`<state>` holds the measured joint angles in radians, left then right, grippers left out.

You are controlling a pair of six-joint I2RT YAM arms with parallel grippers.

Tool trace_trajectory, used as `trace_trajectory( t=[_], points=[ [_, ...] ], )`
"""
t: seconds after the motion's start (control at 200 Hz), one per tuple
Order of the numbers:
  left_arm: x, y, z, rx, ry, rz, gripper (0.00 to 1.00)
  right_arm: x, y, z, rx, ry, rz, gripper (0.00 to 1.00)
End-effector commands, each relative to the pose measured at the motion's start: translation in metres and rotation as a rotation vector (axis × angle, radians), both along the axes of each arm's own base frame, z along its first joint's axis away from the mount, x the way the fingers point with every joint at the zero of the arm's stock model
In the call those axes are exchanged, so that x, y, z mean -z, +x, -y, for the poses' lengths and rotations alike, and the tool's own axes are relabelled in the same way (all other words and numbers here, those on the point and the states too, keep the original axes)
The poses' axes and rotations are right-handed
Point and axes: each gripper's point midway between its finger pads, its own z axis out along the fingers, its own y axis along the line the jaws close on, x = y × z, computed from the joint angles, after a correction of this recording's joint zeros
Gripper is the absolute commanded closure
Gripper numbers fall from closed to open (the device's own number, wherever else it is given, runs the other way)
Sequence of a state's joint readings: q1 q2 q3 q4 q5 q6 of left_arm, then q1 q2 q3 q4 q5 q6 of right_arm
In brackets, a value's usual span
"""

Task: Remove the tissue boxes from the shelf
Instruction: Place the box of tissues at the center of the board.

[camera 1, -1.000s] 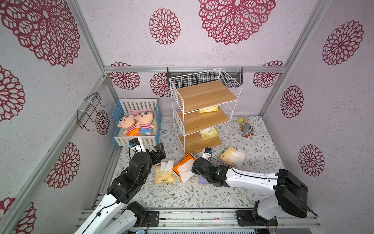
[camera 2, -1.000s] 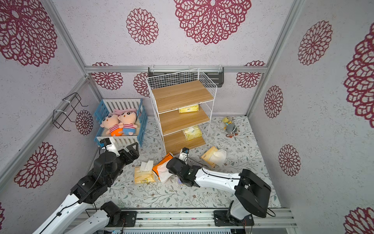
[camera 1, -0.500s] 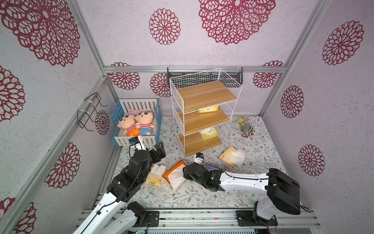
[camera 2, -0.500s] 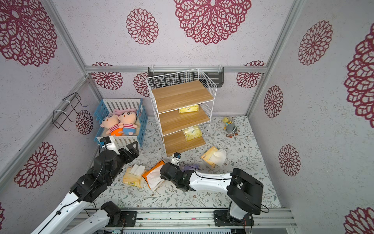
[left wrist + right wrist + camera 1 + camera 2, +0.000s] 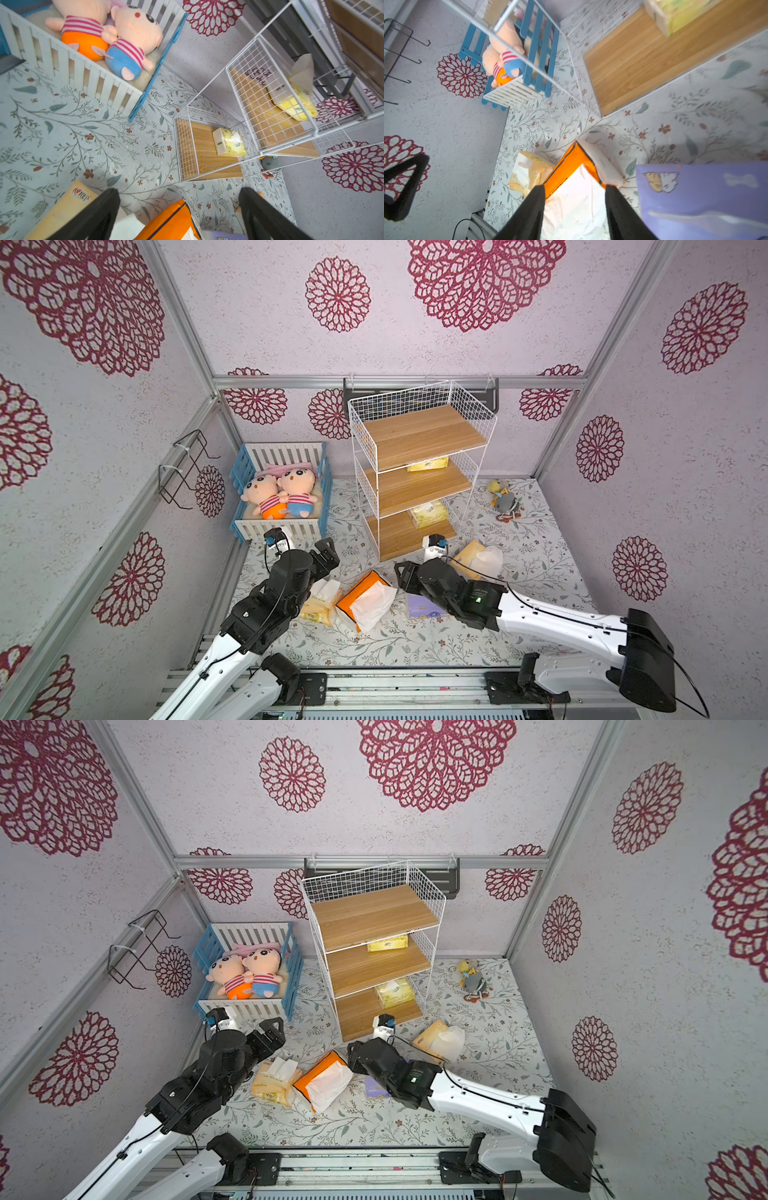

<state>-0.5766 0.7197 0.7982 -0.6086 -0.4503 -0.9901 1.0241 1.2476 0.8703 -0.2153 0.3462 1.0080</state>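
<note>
The shelf (image 5: pixel 419 435) stands at the back with two yellow-green tissue boxes on it, one on the middle board (image 5: pixel 428 465) and one on the bottom board (image 5: pixel 430 514). On the floor lie a pale yellow pack (image 5: pixel 318 601), a bright orange pack (image 5: pixel 361 593) with white tissue spilling out, a purple pack (image 5: pixel 424 608) and a pale orange pack (image 5: pixel 471 556). My right gripper (image 5: pixel 403 574) hovers at the orange pack's edge; its jaws stand apart over the white tissue (image 5: pixel 574 187). My left gripper (image 5: pixel 328 558) is wide open above the floor, holding nothing (image 5: pixel 178 193).
A blue-and-white crib (image 5: pixel 249 526) with two plush dolls sits left of the shelf. A black wire rack (image 5: pixel 183 472) hangs on the left wall. A small grey toy (image 5: pixel 503 502) lies at the back right. The arms' rail runs along the front.
My right gripper went from shut to open, swung left, then pulled back right. The orange and pale yellow packs slid left and nearer. The left arm barely moved.
</note>
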Motion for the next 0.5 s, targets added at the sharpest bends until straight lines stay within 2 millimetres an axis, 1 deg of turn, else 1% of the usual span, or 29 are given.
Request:
trace_trajectory(
  t=[0.0,0.075,0.165,0.275,0.34,0.41,0.49],
  points=[
    [0.051,-0.018,-0.011,-0.068,-0.017,-0.174,0.03,0.013,-0.013,0.009,-0.084,-0.075,-0.004,0.55],
    [0.076,-0.027,-0.011,-0.08,-0.035,-0.252,0.03,0.022,-0.02,0.014,-0.114,-0.129,-0.029,0.56],
    [0.098,-0.035,-0.008,-0.086,-0.07,-0.307,0.03,0.032,-0.028,0.015,-0.168,-0.178,-0.048,0.56],
    [0.112,-0.037,-0.005,-0.096,-0.125,-0.306,0.03,0.046,-0.032,0.005,-0.22,-0.201,-0.092,0.54],
    [0.119,-0.037,-0.004,-0.105,-0.147,-0.298,0.03,0.062,-0.034,0.0,-0.236,-0.224,-0.134,0.52],
    [0.125,-0.038,-0.007,-0.124,-0.153,-0.297,0.03,0.076,-0.037,-0.008,-0.258,-0.224,-0.17,0.52],
    [0.131,-0.04,-0.012,-0.152,-0.137,-0.308,0.03,0.088,-0.039,-0.015,-0.284,-0.226,-0.193,0.51]
  ],
)
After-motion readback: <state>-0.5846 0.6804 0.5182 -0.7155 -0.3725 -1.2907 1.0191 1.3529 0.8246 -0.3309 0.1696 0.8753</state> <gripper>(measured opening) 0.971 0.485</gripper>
